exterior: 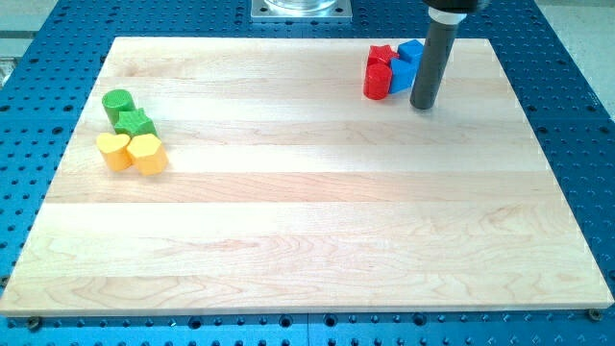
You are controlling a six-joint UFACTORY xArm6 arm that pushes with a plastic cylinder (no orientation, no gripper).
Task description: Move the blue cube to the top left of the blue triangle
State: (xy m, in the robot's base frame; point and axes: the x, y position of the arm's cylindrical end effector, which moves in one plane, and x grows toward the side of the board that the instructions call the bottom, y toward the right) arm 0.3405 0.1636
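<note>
Two blue blocks sit near the view's top right. The upper one [411, 50] looks like the blue cube. The lower one [402, 76], just below and left of it, looks like the blue triangle, though its shape is hard to make out. The dark rod comes down from the view's top. My tip [423, 106] rests on the board right against the lower blue block's right side and hides part of both blue blocks. I cannot tell whether it touches them.
A red star-like block [382, 55] and a red rounded block [377, 82] press against the blue blocks' left side. At the view's left are a green cylinder [117, 101], a green star [135, 123], a yellow heart [113, 150] and a yellow hexagon [147, 153].
</note>
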